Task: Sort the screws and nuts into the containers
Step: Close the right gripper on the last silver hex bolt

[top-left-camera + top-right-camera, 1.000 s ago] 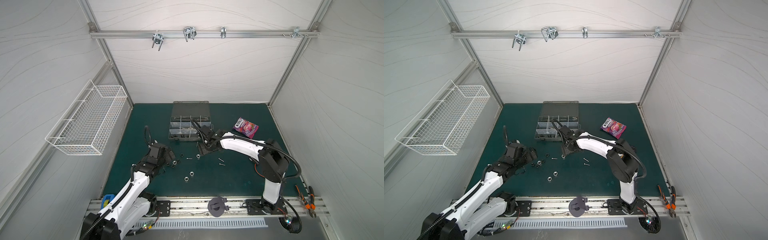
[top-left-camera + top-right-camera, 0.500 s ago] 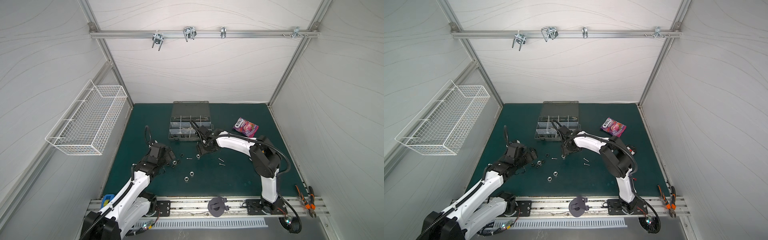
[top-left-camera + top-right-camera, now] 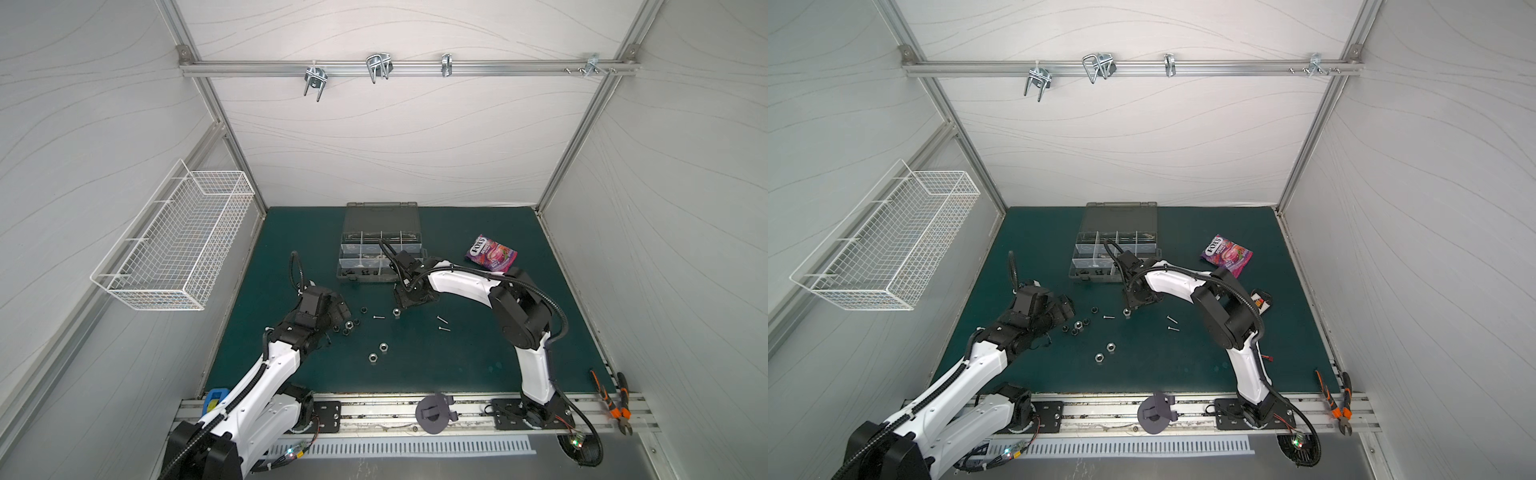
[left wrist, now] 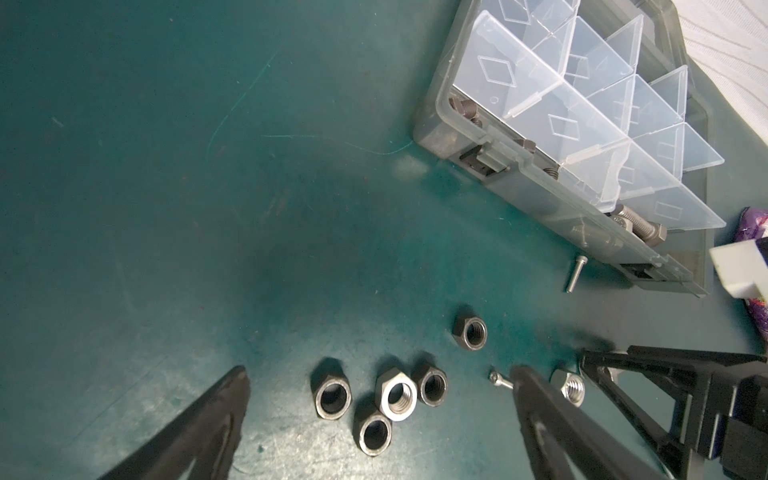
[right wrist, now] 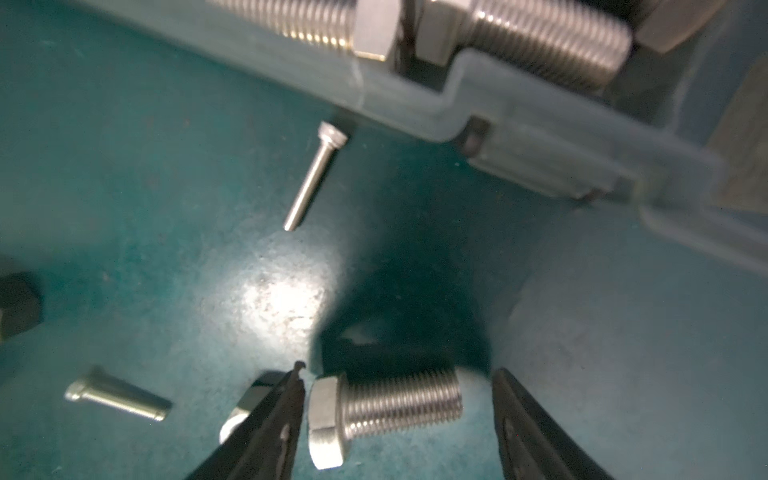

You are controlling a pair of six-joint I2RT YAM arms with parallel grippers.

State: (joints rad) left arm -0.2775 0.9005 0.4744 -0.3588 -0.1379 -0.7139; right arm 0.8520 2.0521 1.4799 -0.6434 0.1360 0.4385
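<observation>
A stout silver hex bolt [image 5: 386, 409] lies on the green mat between the fingers of my right gripper [image 5: 399, 370], which stands open around it; one finger is close to the head, the other apart from the threaded end. In a top view this gripper [image 3: 405, 302] is low, just in front of the grey organizer case [image 3: 380, 253]. My left gripper [image 4: 380, 372] is open above a cluster of black nuts [image 4: 331, 394] and one silver nut [image 4: 396, 395]. A thin screw [image 5: 313, 180] lies by the case wall. Two silver nuts [image 3: 383, 346] lie nearer the front.
Stout bolts [image 5: 540, 41] lie in the case's front compartment. A short screw [image 5: 118, 399] and a silver nut [image 5: 245, 405] lie beside the right fingers. Two thin screws [image 3: 441, 319] lie to the right. A candy bag [image 3: 492, 253], white wire basket [image 3: 178, 245] and pliers [image 3: 615, 403] sit at the edges.
My right gripper has swung a little left and lower by the case front, and its jaws have narrowed around the bolt. The left arm has not moved.
</observation>
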